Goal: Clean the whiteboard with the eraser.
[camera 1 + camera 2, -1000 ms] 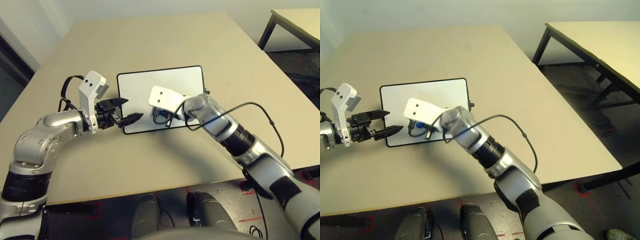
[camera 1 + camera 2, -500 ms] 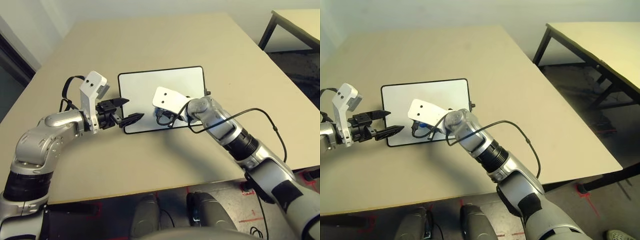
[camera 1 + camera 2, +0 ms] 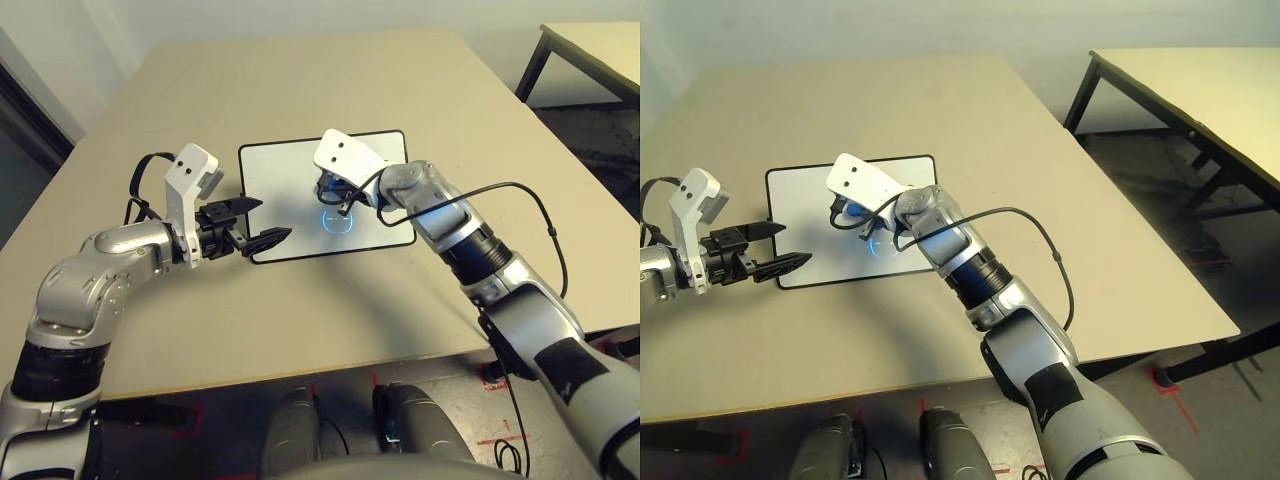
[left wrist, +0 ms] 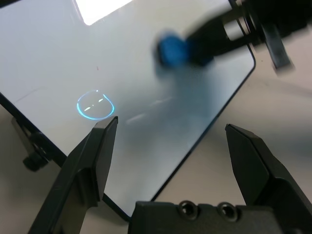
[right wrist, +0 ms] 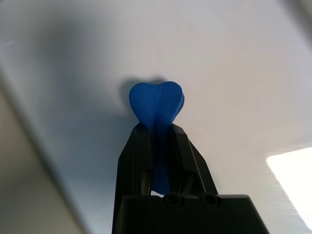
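Both fingers of the right pincer (image 5: 157,141) pinch the eraser (image 5: 157,103) tight.

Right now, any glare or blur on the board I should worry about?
Left wrist view: bright glare patch on the whiteboard, a blue ring reflection, and the eraser blurred. Right wrist view: glare at one edge, eraser sharp in the shut right gripper. Left eye view: ring reflection beneath that gripper.

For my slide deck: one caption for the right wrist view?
Right pincer shut on the blue eraser, its tip over the whiteboard.
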Motion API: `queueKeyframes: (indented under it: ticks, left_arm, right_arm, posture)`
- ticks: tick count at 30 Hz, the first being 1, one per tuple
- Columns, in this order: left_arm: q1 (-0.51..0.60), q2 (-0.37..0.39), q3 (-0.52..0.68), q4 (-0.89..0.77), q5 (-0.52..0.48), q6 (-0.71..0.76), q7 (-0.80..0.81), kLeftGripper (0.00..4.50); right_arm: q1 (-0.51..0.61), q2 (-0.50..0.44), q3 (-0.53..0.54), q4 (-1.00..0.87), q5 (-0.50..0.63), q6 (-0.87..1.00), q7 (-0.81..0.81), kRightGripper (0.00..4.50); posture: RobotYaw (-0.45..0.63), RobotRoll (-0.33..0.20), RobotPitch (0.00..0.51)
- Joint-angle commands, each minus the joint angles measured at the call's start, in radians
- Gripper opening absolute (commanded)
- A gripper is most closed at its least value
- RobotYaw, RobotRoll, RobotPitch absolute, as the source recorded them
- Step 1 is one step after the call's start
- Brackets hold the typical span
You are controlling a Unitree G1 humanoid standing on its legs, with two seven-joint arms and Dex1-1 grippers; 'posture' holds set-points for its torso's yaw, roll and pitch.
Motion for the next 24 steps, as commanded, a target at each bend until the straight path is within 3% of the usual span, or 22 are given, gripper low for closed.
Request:
queueKeyframes:
  ticks: [1,5,12,17,24]
  left_arm:
    - [-0.001,-0.002,-0.007,0.001,0.003,-0.003,-0.002,4.5]
    - [0.0,-0.002,-0.006,0.001,0.002,-0.002,-0.002,4.5]
    - [0.004,-0.01,-0.005,-0.003,0.0,0.0,0.002,4.5]
    - [-0.011,-0.039,0.032,0.0,0.002,-0.038,0.031,4.5]
    - [-0.095,-0.115,0.132,0.085,0.058,-0.225,0.139,4.5]
  right_arm:
    - [0.055,-0.018,0.061,-0.015,-0.011,0.067,0.017,0.34]
    - [0.048,-0.013,0.051,0.008,-0.013,0.06,0.006,0.34]
    - [-0.077,0.053,-0.072,0.15,0.01,-0.014,-0.052,0.34]
    - [-0.144,0.05,-0.183,0.087,0.08,0.088,-0.021,0.34]
    - [-0.204,-0.04,-0.32,-0.061,0.173,0.274,-0.013,0.34]
  posture:
    - [0.05,0.0,0.111]
    - [0.05,0.0,0.113]
    - [0.04,0.0,0.118]
    - [0.05,0.0,0.119]
    - [0.05,0.0,0.114]
